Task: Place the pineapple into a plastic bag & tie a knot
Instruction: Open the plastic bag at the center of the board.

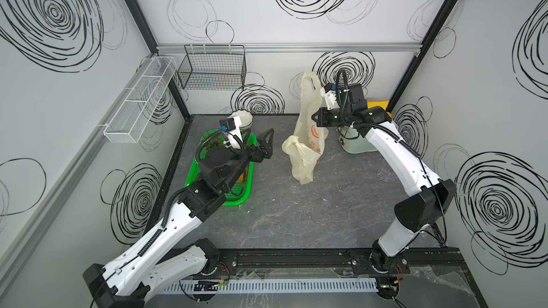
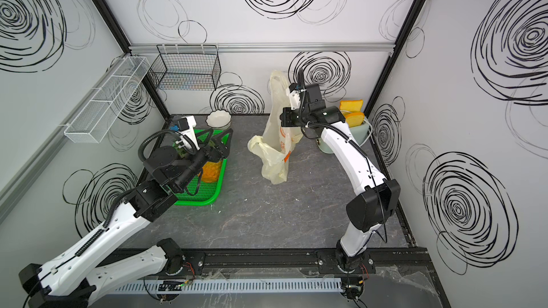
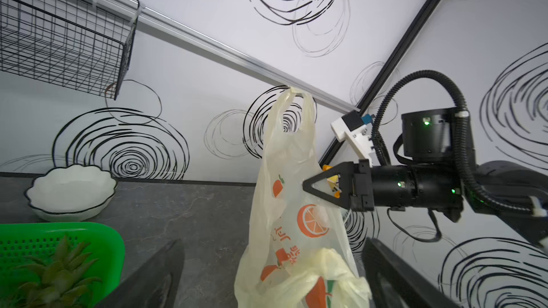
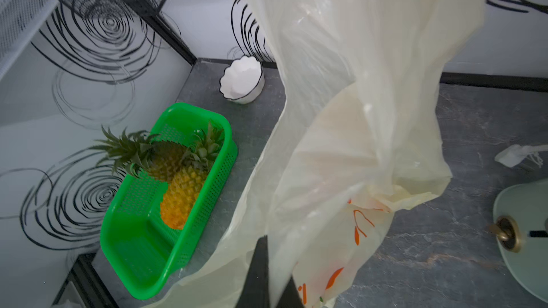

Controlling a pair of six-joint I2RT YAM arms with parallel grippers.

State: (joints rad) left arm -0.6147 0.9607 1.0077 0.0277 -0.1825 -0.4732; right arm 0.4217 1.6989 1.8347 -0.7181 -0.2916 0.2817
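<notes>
The pale-yellow plastic bag point(image 1: 308, 131) point(image 2: 275, 143) is held up by my right gripper, and its bottom rests on the table. My right gripper point(image 1: 315, 118) point(image 4: 275, 262) is shut on the bag's side point(image 4: 355, 114), about halfway up. My left gripper point(image 1: 268, 143) point(image 3: 275, 285) stands open over the green basket point(image 1: 237, 200), just left of the bag and apart from it. Two pineapples point(image 4: 184, 194) lie in that basket point(image 4: 139, 250). No knot shows in any view.
A white bowl point(image 1: 243, 118) stands behind the basket. A black wire basket point(image 1: 212, 69) and a white mesh shelf point(image 1: 139, 102) hang on the walls. A pale green toaster point(image 2: 353, 125) holding yellow slices sits at the back right, under my right arm.
</notes>
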